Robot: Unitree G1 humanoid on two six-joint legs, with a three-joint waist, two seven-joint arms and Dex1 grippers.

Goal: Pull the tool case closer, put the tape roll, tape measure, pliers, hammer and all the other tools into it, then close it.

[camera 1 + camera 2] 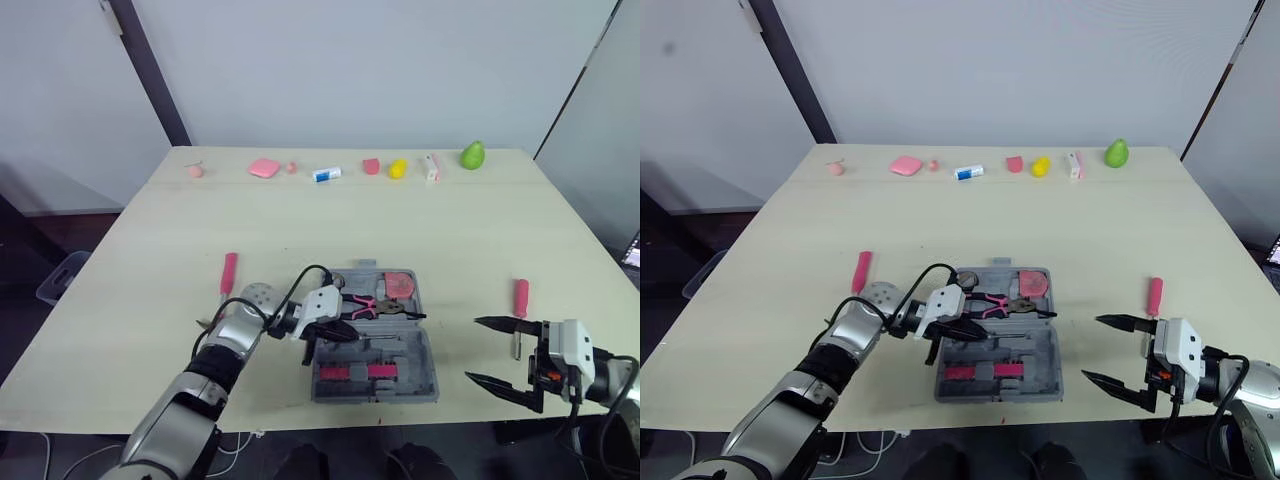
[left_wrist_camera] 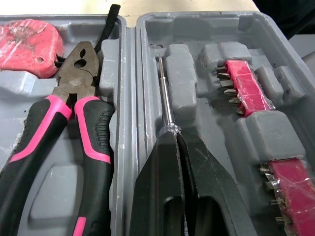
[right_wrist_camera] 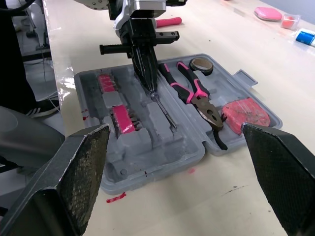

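Right jaws wide apart; left jaws pinch screwdriver [image 2: 166, 98] in tool case [image 1: 418, 352].

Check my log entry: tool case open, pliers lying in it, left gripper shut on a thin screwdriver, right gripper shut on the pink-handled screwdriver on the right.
One error. The right gripper is open and empty; the pink-handled screwdriver lies on the table beside it, as the left eye view shows. The rest stands: tool case open, pliers in it, left gripper shut on the thin screwdriver.
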